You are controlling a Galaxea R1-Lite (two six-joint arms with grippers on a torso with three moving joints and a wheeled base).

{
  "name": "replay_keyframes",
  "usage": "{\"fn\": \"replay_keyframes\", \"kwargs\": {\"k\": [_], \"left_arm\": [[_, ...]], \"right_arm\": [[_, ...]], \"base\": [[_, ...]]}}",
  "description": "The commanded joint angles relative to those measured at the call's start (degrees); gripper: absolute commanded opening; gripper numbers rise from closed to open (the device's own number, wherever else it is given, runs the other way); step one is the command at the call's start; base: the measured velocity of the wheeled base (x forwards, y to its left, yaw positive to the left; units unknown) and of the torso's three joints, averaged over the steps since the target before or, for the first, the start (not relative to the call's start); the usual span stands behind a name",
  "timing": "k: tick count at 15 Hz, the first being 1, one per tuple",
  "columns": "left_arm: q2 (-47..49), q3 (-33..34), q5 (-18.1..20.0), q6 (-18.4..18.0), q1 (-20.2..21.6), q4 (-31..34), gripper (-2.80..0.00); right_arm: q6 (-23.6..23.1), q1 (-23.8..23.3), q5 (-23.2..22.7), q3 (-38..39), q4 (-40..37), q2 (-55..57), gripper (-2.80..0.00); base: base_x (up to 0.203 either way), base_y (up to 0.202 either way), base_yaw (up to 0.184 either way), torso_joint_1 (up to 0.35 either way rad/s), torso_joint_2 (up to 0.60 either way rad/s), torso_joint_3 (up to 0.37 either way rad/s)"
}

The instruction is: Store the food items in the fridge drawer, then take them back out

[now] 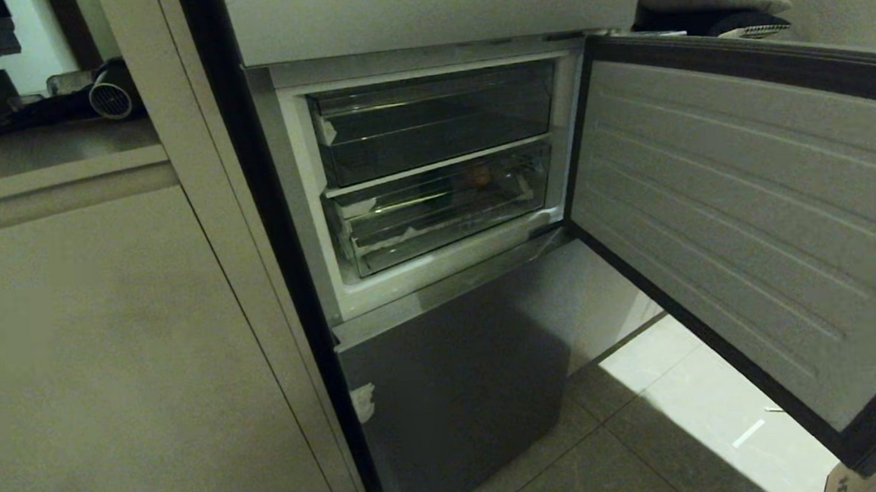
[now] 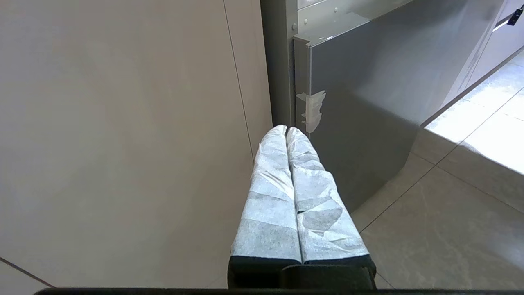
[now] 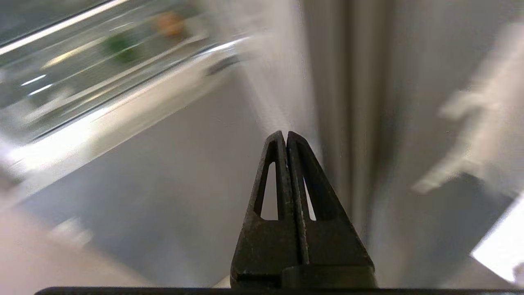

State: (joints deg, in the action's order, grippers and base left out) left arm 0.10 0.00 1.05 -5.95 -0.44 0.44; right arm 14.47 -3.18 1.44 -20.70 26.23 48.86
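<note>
Left first: my left gripper [image 2: 286,132] is hanging low beside the cabinet panel [image 2: 123,123], its taped fingers [image 2: 270,196] pressed together on nothing, pointing toward the lower fridge door [image 2: 368,102] with its scrap of tape [image 2: 312,108]. It is parked; I am leaving it out of this.

Centre: the fridge compartment is standing open. The darker upper bin [image 1: 430,121] is sitting pushed in. Below it, the fridge drawer [image 1: 437,223] is also pushed in, and the orange-brown fruit [image 1: 480,175] is resting inside toward the back. So I am judging storing done and retrieval ahead.

Right: the open fridge door [image 1: 740,212] is swung wide. My right gripper [image 3: 285,133] is not showing from the head; its black fingers [image 3: 272,164] are closed and empty. Its view is smeared, but the drawer's front seems off to one side, with an orange blur [image 3: 170,23] that is probably the fruit.

To do this well: I am planning to spread the fingers before reaching the drawer front, catch the lip near its middle, and pull straight so the drawer is not jamming.
</note>
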Motion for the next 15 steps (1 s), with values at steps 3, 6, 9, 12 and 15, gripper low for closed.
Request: {"fn": "replay_keyframes", "kwargs": {"k": [3,6,9,12,15], "left_arm": [[0.0,0.0,-0.2,0.4,0.0,0.0,-2.8],[0.0,0.0,-0.2,0.6,0.0,-0.1,-2.8],[0.0,0.0,-0.2,0.6,0.0,-0.1,-2.8],[0.0,0.0,-0.2,0.6,0.0,-0.1,-2.8],[0.0,0.0,-0.2,0.6,0.0,-0.1,-2.8]], "right_arm": [[0.4,-5.3,3.7,-1.9,0.2,2.2,-2.8],[2.6,-11.2,3.5,-4.2,1.0,5.3,-2.8],[2.5,-11.2,1.8,-1.4,1.8,1.4,-2.8],[2.1,-11.2,0.2,3.3,1.8,-0.9,-2.8],[1.3,-11.1,-3.5,7.8,1.7,-2.9,-2.8]], "base": [[0.0,0.0,0.0,0.0,0.0,0.0],[0.0,0.0,0.0,0.0,0.0,0.0],[0.0,0.0,0.0,0.0,0.0,0.0],[0.0,0.0,0.0,0.0,0.0,0.0],[0.0,0.0,0.0,0.0,0.0,0.0]]}}
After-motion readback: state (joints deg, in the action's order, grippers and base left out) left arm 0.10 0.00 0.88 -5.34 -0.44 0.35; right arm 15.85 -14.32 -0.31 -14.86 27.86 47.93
